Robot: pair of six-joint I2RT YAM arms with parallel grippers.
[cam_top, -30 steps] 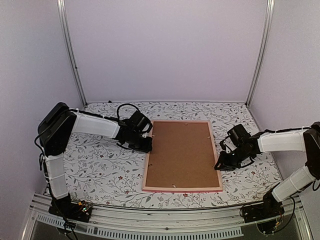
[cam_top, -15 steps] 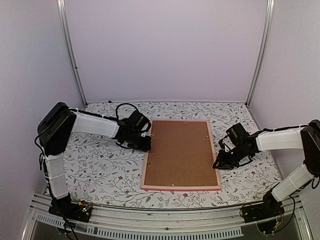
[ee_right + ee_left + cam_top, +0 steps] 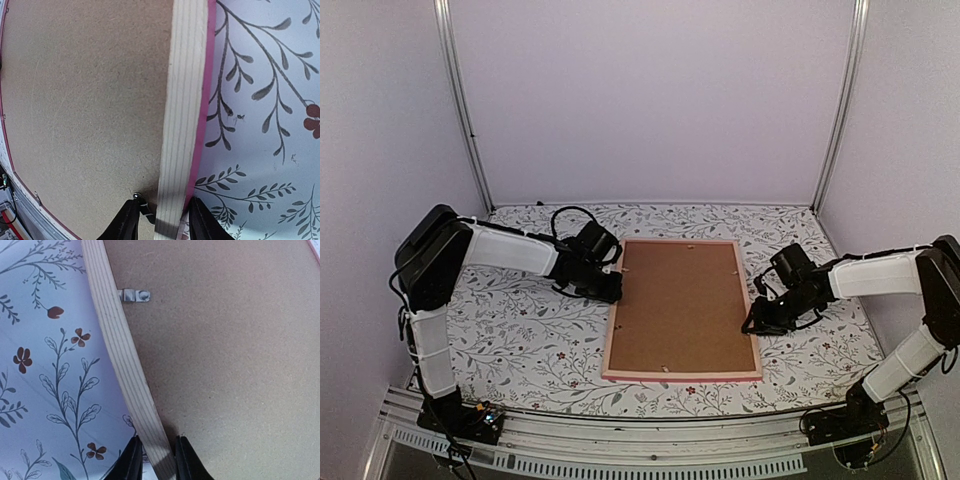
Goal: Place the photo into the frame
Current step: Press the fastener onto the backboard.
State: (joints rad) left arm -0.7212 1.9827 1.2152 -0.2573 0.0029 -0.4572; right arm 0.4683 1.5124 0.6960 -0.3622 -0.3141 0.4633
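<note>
Left gripper (image 3: 156, 452): jaws straddle the left rail of the pink-edged, pale wooden rectangular picture frame (image 3: 125, 370). Right gripper (image 3: 161, 216): jaws spread, straddling the right rail, with the inner finger clear of it.

The frame lies face down mid-table on the floral-patterned table cover (image 3: 520, 330). The plain brown fibreboard backing board (image 3: 225, 365) is seated in it.

The photo is not visible, and whether it lies beneath the board cannot be determined.

Judgement: the task is at a late stage. Securing the board and releasing the frame are left.

Count:
- one frame
- one backing board
- one small metal retaining tab (image 3: 134, 296) in the left wrist view
- no photo in view
</note>
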